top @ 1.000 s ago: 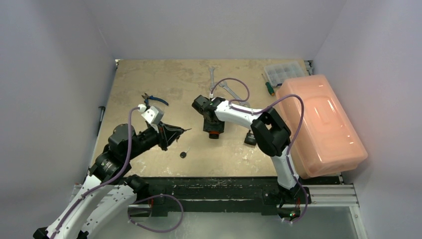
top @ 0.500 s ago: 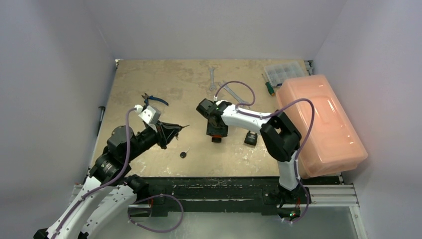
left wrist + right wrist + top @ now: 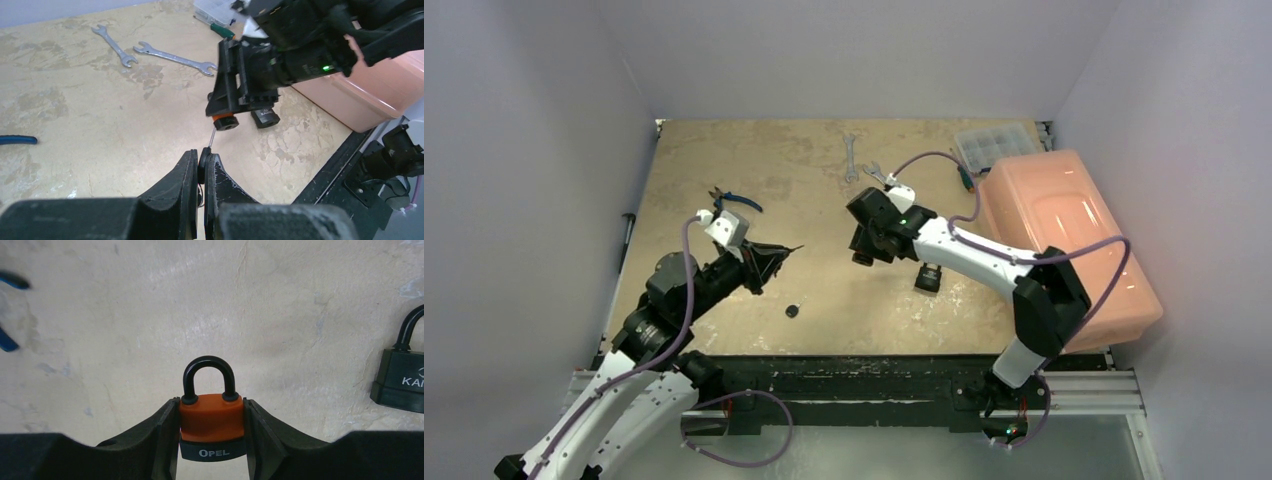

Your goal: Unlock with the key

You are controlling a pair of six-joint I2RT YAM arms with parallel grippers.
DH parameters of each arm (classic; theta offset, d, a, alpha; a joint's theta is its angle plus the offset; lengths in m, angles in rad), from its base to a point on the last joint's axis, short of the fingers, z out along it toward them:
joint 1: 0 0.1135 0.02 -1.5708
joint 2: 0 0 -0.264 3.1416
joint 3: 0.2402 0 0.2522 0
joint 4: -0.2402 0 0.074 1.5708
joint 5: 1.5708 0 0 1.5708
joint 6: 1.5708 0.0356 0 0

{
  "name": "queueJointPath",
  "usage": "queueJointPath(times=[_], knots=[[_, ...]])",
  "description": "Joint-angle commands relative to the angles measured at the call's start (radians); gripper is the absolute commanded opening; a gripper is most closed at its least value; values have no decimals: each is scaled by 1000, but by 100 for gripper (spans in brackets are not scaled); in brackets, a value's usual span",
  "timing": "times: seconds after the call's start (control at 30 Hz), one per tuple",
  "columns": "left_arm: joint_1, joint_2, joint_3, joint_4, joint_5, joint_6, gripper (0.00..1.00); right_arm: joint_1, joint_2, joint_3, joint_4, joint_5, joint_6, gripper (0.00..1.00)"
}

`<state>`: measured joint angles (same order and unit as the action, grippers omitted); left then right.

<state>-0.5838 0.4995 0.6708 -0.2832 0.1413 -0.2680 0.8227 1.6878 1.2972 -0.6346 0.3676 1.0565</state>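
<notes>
Hanging clear of the worn tan wooden table [image 3: 754, 160], the orange padlock [image 3: 212, 425] is a small plastic-jacketed body with a curved black steel shackle and a black band marked OPEL. It is pinched by its two sides between the black fingers of the right gripper [image 3: 212, 407]. The shackle sits down in both holes, so the lock reads as locked.

In the left wrist view the padlock's underside is turned toward the slim silver key [image 3: 211, 137]. The key's dark head is clamped between the tightly closed fingers of the left gripper [image 3: 201, 161], and its blade points up at the lock. The tip is still well short of the lock, with a clear gap between them.

Judged as progress, the key is gripped, the lock is raised, but the two are not yet lined up. Left to do: line them up, seat the blade in the keyway, turn it, and free the shackle.

Farther out, a second padlock [image 3: 928, 278], black all over, lies on the table just beside the right arm. A small dark object [image 3: 792, 310] — possibly a spare key — lies between the two arms. Blue-handled pliers [image 3: 734, 203] lie to the left. Two steel spanners [image 3: 851, 158], a green-handled screwdriver [image 3: 964, 178] and a clear compartment case [image 3: 994, 145] lie toward the far edge. A large translucent orange plastic tub [image 3: 1069, 250] fills the right side.
</notes>
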Motion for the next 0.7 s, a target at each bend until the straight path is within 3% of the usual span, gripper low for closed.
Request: queueJointPath(times=[0.0,0.37,0.67], knots=[[-1,45,12,56,-37,-9,0,-61,-147,-82,177,-13,110,0],[-1,215,113,88,-67,-258,0,-202,-311,-205,302,-254,364,0],[-2,384,218,22,-103,-414,0,-293,-332,-322,494,-498,491,0]])
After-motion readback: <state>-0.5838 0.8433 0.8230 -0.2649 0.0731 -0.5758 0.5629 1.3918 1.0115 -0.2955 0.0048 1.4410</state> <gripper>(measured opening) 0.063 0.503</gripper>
